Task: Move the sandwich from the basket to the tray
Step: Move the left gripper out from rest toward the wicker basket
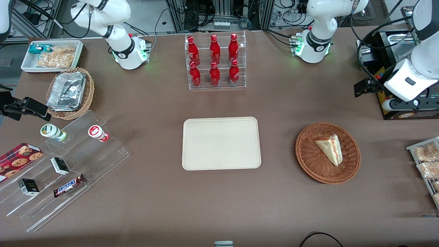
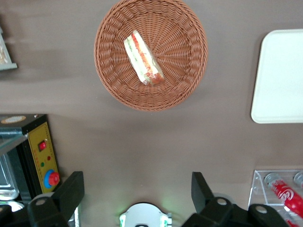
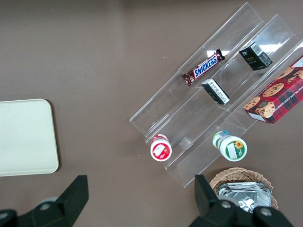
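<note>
1. Nearest the front camera, bare brown table [image 1: 219, 206] is noted, with a Snickers bar [image 1: 69, 185] on a clear stepped display [image 1: 65, 171] toward the parked arm's end
2. The sandwich [image 1: 330, 148] is found lying in the basket [image 1: 308, 161], its red and green filling edge turned away from the tray [image 1: 221, 143]; in the wrist view it is seen slightly off the basket's centre [image 2: 143, 57]
3. The gripper [image 2: 137, 191] is held high, well apart from the basket [image 2: 184, 71], with its fingers spread wide and nothing between them
4. The pick has not begun. A descent directly over the wedge is advised, with the fingers closed lightly across its two bread faces, as the wrap is judged slippery
5. The tray is bare, and the table between basket and tray is unobstructed
6. A rack of red bottles [image 1: 215, 61] and a control box [image 2: 40, 156] stand well apart from the path
</note>
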`<state>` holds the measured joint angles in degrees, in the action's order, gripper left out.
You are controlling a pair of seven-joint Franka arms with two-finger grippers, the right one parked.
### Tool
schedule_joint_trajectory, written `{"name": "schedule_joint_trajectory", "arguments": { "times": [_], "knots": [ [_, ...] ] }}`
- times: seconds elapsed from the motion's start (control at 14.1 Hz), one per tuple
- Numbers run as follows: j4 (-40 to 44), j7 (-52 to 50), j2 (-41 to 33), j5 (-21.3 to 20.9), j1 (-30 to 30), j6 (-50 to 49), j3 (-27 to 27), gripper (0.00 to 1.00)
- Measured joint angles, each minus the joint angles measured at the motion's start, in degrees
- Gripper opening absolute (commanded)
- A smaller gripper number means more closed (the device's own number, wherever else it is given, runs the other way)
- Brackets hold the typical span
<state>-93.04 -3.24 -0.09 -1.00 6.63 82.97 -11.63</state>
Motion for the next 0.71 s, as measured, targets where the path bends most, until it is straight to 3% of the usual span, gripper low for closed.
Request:
{"name": "schedule_joint_trajectory", "arguments": {
  "times": [0.35,0.71],
  "knots": [
    [-1.88,1.02,2.41,0.0,0.16,4.5,0.03,1.0],
    [-11.85,1.36,8.39,-0.1,0.48,20.07,0.24,1.0]
  ]
}}
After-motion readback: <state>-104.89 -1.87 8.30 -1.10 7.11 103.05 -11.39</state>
